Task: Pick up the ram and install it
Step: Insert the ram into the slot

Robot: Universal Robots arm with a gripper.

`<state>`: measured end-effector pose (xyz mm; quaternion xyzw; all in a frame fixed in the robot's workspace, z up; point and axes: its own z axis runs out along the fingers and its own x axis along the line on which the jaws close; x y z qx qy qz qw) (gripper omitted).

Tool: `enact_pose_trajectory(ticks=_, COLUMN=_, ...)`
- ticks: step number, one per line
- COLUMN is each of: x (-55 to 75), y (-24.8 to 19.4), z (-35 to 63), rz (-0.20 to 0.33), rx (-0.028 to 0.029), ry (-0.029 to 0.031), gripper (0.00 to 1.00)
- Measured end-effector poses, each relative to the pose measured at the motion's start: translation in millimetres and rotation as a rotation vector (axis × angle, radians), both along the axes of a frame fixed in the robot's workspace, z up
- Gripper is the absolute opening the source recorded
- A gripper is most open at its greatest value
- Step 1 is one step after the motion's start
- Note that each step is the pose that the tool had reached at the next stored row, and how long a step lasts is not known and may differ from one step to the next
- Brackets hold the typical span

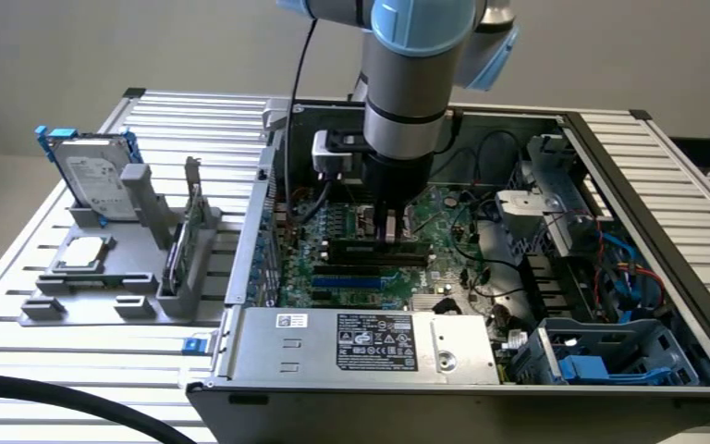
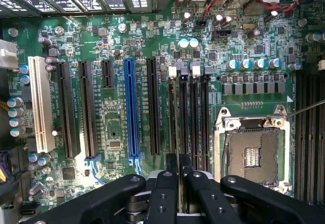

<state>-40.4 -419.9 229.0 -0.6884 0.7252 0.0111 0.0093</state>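
Observation:
The ram point(image 1: 361, 248) is a long dark stick lying level along the black memory slots point(image 2: 189, 117) of the motherboard point(image 1: 330, 231), inside the open computer case. My gripper point(image 1: 388, 233) comes straight down from the arm and is shut on the ram near its middle. In the wrist view the gripper point(image 2: 179, 167) shows its black fingers point(image 2: 165, 183) drawn close together right above the memory slots. I cannot tell whether the stick is seated in a slot or resting just on top of it.
A grey holder point(image 1: 96, 296) at the exterior view's left carries a silver hard drive point(image 1: 93, 180) with a blue bracket, a square chip point(image 1: 84, 252) and a green board point(image 1: 182, 242) standing on edge. Beside the slots are the processor socket point(image 2: 251, 155) and a blue slot point(image 2: 131, 112). The power supply point(image 1: 361, 342) lies at the case's front.

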Motion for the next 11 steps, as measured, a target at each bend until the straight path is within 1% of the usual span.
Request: enact_pose_trajectory(ticks=11, x=0.0, y=-0.2, z=-3.2, rz=0.006, rx=0.0, ry=0.0, gripper=0.14)
